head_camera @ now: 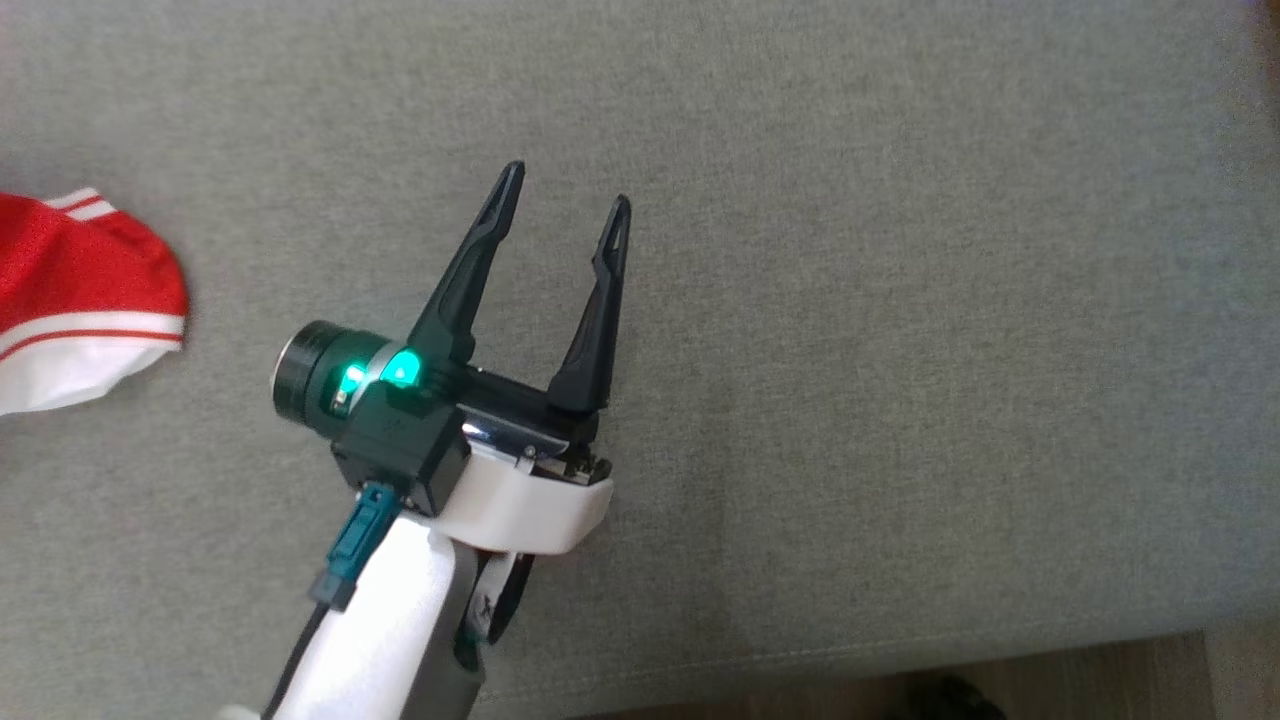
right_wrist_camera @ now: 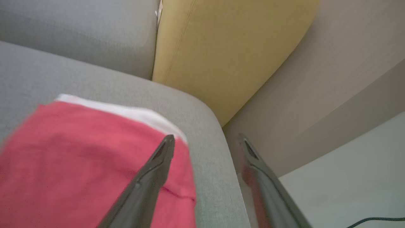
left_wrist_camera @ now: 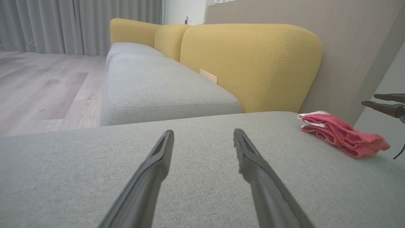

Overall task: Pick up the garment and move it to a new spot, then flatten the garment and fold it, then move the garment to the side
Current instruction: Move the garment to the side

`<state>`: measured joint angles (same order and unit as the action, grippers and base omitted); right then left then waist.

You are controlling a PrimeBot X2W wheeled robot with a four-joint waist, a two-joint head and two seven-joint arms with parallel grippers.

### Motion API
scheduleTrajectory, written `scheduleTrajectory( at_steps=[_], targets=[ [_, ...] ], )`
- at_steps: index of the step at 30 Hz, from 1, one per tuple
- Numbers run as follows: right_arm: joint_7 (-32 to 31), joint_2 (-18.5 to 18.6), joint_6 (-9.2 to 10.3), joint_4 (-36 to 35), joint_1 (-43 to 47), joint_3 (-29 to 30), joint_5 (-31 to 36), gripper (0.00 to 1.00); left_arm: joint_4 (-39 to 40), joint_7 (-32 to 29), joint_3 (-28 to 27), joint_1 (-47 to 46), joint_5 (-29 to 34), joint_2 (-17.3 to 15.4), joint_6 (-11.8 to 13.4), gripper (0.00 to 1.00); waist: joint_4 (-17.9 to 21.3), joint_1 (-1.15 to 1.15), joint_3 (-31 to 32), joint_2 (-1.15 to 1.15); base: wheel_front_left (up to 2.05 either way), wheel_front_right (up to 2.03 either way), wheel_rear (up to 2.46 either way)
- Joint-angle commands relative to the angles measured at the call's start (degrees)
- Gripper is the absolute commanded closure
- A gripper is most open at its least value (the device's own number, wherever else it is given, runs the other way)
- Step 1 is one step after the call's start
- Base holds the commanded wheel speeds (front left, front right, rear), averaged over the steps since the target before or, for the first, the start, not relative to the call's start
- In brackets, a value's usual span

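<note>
The left end effector (head_camera: 568, 187), fingers apart, hovered mid-frame over the grey sofa seat (head_camera: 900, 300); the right end effector (right_wrist_camera: 206, 138), also apart, hung above the red garment (right_wrist_camera: 79, 152).

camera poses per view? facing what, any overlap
Head view: on the head, looking down at the grey sofa cushion; shows left gripper, pale forearm.
Left wrist view: low over cushion, facing yellow backrests; own open jaws, right gripper at right edge.
Right wrist view: above cushion corner, facing down on red garment; own open jaws.
Shared: garment in both wrist views.
</note>
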<state>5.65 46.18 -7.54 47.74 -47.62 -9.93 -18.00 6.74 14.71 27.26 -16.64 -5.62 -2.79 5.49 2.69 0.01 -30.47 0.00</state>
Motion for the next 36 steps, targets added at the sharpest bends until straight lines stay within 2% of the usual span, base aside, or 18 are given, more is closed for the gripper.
scheduleTrajectory(
  at_steps=[1, 3, 7, 9, 10, 13, 14, 16, 21, 25, 30, 36],
  targets=[
    [1.7, 0.6, 0.05, -0.9, 1.7, 1.1, 2.1, 0.00, 1.5, 0.3, -1.3, 0.7, -0.2, -0.1, 0.2, 0.00, -0.8, -0.01, 2.1, 0.00, 0.00, 0.00, 0.00],
    [4.0, -2.7, 0.05, -1.6, 2.8, 2.9, 5.5, 0.00, 0.9, 0.3, -1.8, 1.9, -0.3, -0.1, 0.6, 0.00, -1.2, -0.01, 4.4, 0.00, 0.00, 0.00, 0.00],
    [6.7, -12.9, 0.05, -3.8, 7.3, 3.9, 7.2, 0.00, -1.6, 0.3, -4.1, 5.7, -0.7, -0.1, 1.5, 0.00, -1.9, -0.01, 10.9, 0.00, 0.00, 0.00, 0.00],
    [7.8, -18.2, 0.05, -5.4, 10.5, 2.9, 5.9, 0.00, -2.9, 0.3, -5.6, 7.8, -1.3, -0.1, 1.9, 0.00, -2.2, -0.01, 14.4, 0.00, 0.00, 0.00, 0.00],
    [7.8, -18.2, 0.05, -5.4, 10.5, 2.9, 5.9, 0.00, -2.9, 0.3, -5.6, 7.8, -1.3, -0.1, 1.9, 0.00, -2.2, -0.01, 14.4, 0.00, 0.00, 0.00, 0.00],
    [8.8, -24.1, 0.05, -7.2, 15.3, 0.4, 3.6, 0.00, -4.8, 0.3, -8.1, 11.1, -2.1, -0.1, 2.3, 0.00, -2.6, -0.01, 19.5, 0.00, 0.00, 0.00, 0.00],
    [9.2, -27.3, 0.05, -8.5, 18.6, -2.0, 1.8, 0.00, -6.0, 0.3, -9.6, 13.3, -2.7, -0.1, 2.3, 0.00, -3.0, -0.01, 22.8, 0.00, 0.00, 0.00, 0.00],
    [9.3, -29.8, 0.05, -11.1, 22.0, -3.9, 0.6, 0.00, -7.0, 0.3, -11.2, 15.5, -3.2, -0.1, 2.2, 0.00, -3.4, -0.01, 26.0, 0.00, 0.00, 0.00, 0.00],
    [9.3, -35.2, 0.05, -19.4, 31.1, -3.5, -1.4, 0.00, -7.8, 0.3, -15.0, 20.4, -3.9, -0.1, 1.3, 0.00, -4.3, -0.01, 31.7, 0.00, 0.00, 0.00, 0.00],
    [9.3, -38.0, 0.05, -25.3, 36.7, -2.8, 0.1, 0.00, -7.3, 0.3, -17.4, 23.4, -3.5, -0.1, 0.3, 0.00, -4.1, -0.01, 34.2, 0.00, 0.00, 0.00, 0.00],
    [9.3, -39.6, 0.05, -28.8, 42.0, -3.2, 2.3, 0.00, -5.4, 0.3, -19.1, 26.9, -2.5, -0.1, -0.3, 0.00, -3.6, -0.01, 36.2, 0.00, 0.00, 0.00, 0.00],
    [9.3, -40.8, 0.05, -29.9, 46.6, -3.2, 3.4, 0.00, -4.5, 0.3, -19.7, 30.0, -2.6, -0.1, -0.9, 0.00, -3.5, -0.01, 37.9, 0.00, 0.00, 0.00, 0.00]
  ],
)
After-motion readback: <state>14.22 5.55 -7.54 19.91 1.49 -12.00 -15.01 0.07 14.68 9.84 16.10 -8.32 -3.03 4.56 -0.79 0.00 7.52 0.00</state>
